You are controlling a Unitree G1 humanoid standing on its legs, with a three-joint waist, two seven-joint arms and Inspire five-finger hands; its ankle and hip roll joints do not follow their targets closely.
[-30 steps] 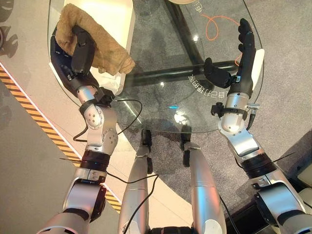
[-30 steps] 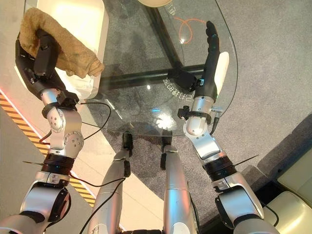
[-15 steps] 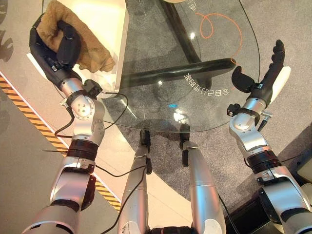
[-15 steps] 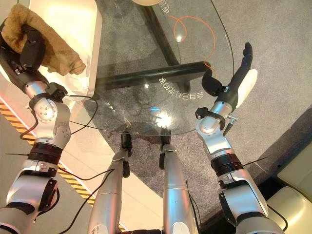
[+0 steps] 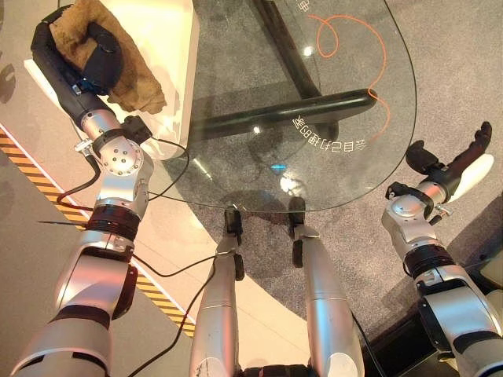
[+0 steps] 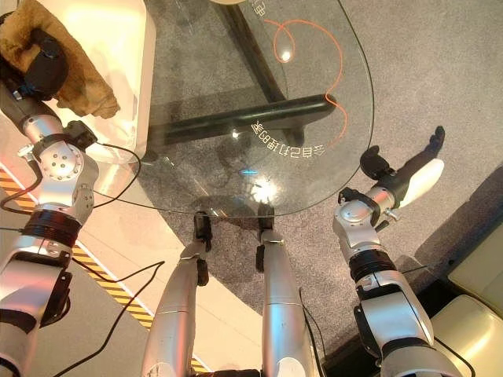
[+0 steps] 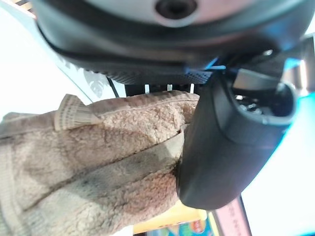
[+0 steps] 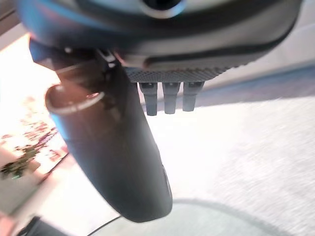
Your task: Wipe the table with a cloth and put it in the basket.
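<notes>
My left hand [image 5: 96, 61] is shut on a brown fuzzy cloth [image 5: 132, 77] at the far left, above the white basket [image 5: 182, 55] that stands on the glass table [image 5: 338, 102]. In the left wrist view the thumb [image 7: 226, 147] presses into the bunched cloth [image 7: 98, 162]. The cloth's loose end hangs down over the basket's inside. My right hand [image 5: 457, 159] is off the table's right edge, over the grey carpet, with straight fingers and nothing in it.
An orange looped line [image 5: 346, 35] and white lettering [image 5: 330, 140] mark the glass top. A black tube [image 5: 291, 114] of the table's frame runs under it. A yellow-black striped tape [image 5: 47, 188] crosses the floor at the left.
My left hand has carried the cloth further left and away over the basket. My right hand has swung off the table top to the right and lower.
</notes>
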